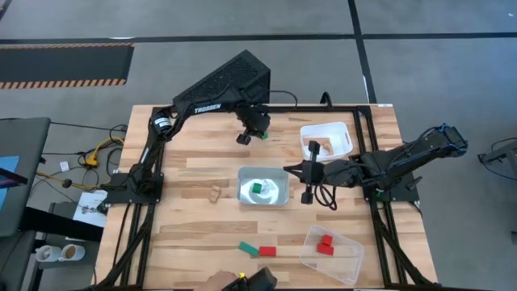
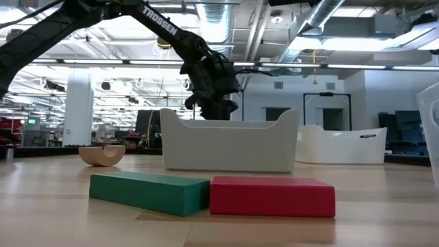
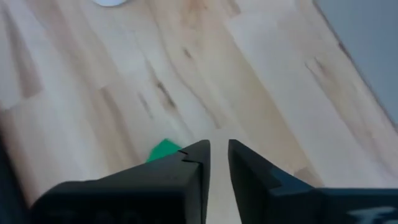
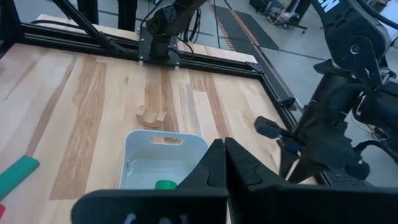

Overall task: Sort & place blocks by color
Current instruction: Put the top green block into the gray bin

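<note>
My left gripper [image 1: 251, 134] [image 3: 219, 155] hangs low over the table's far part with a narrow gap between its fingertips and nothing in that gap. A small green block [image 1: 264, 135] [image 3: 163, 150] lies on the table just beside one finger. My right gripper [image 1: 308, 182] [image 4: 224, 152] is shut and empty, and hovers right of the silvery middle tray [image 1: 277, 196], which holds a green block [image 1: 257, 187] [image 4: 165, 185]. A green block [image 1: 246, 248] [image 2: 147, 192] and a red block [image 1: 265, 251] [image 2: 271, 195] lie side by side near the table's near edge. A wooden arch block [image 1: 215, 194] lies left of the middle tray. My left gripper points down at the table, and the green block [image 3: 166, 148] lies by the outer side of one finger [image 3: 198, 155]. I cannot tell whether the two touch.
A white tray [image 1: 343, 132] at far right holds a wooden block [image 1: 327, 146]. A clear tray [image 1: 349, 257] at near right holds red blocks [image 1: 325, 245]. A black frame [image 1: 361, 121] runs round the table. Bare wood lies at near left.
</note>
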